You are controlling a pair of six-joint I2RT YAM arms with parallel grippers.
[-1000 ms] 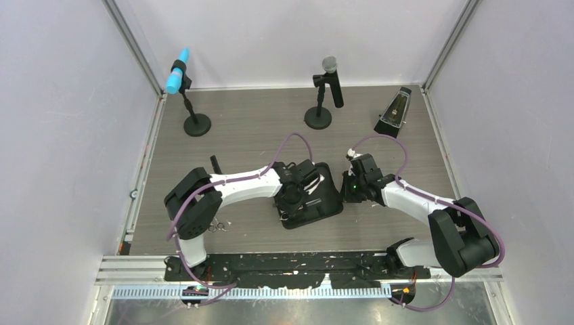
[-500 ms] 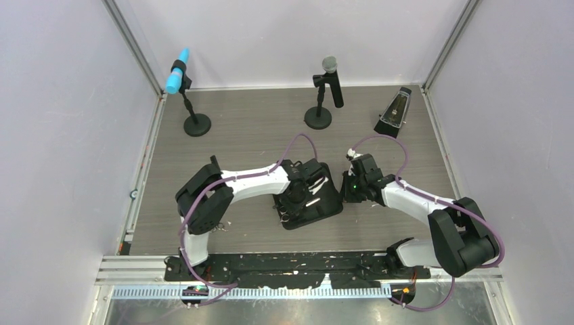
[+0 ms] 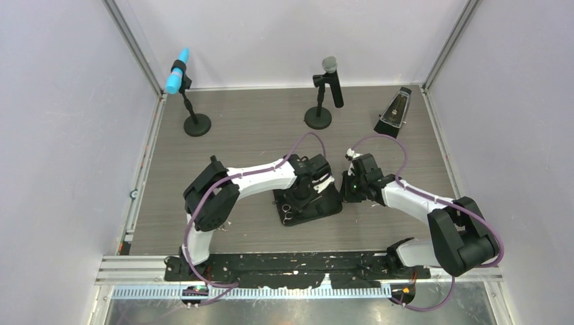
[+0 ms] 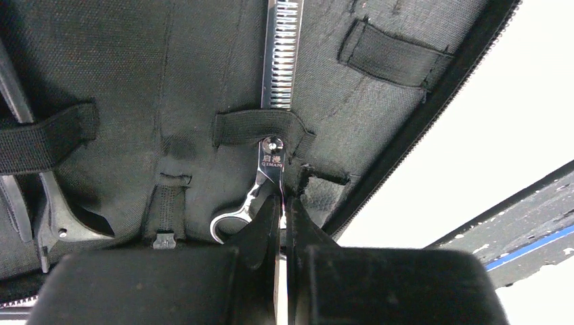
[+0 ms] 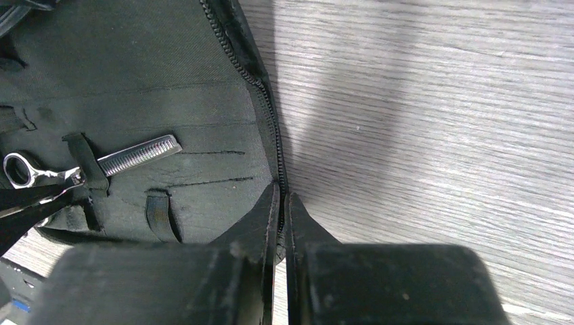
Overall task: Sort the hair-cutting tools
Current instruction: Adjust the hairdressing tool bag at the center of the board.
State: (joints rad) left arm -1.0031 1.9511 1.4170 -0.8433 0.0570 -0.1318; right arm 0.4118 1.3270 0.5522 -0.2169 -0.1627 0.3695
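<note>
The open zip case (image 4: 135,68) holds silver scissors (image 4: 272,162) under a strap (image 4: 247,126).

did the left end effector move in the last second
Yes, rightward. The left end effector was already nearly in line beneath the grey microphone's round base; now it sits slightly further right in the top view, shut on the scissors.

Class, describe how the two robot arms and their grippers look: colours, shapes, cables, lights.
The left arm and right arm share one build: white link shells between bulky black joint housings. A purple cable loops along each. A small green light glows at the right wrist. The left gripper and right gripper are black, each with two tapered fingers on a blocky body.
</note>
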